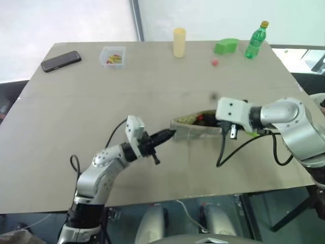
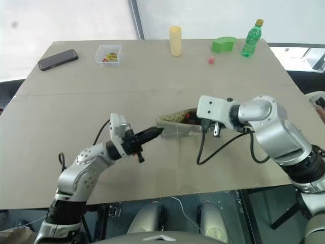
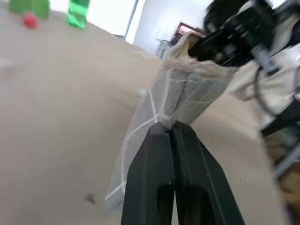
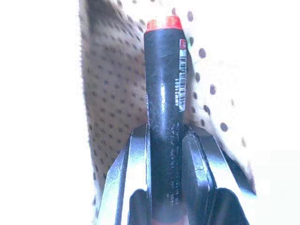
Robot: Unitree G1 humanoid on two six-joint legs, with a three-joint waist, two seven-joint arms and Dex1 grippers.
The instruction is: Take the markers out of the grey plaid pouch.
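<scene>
**Pouch pinched at one end, marker gripped at the other**

Robot arms reach over a broad, pale tan table [image 1: 152,168], meeting near its middle. The left gripper [image 1: 170,134], two black fingers pointing level and toward the robot's right, is closed flat on the near corner of the flat grey plaid fabric pouch [image 1: 195,131]. In the left wrist view the fingers [image 3: 154,178] press together on the grey cloth with its pale grid lines, and the pouch stretches away from them.

The pouch is held up off the table with its long axis running across the table, left to right. Its pinched, narrow end points at the robot's left; its open mouth faces up and toward the right gripper, showing speckled yellowish lining and something red inside.

The right gripper [image 2: 206,124], on a white and silver arm, dips into the right end of the pouch from above. The right wrist view shows its fingers [image 4: 136,173] narrowed around a black-barrelled marker with a red-orange end [image 4: 164,93], which points away from the wrist into the dotted lining.

Farther back sit a small red ball [image 1: 215,62], a clear plastic box of coloured bits [image 1: 112,56], a black phone [image 1: 61,61], a pale yellow cylinder [image 1: 179,42], a green block [image 1: 226,46] and a green plastic bottle with a yellow cap [image 1: 256,39].
</scene>
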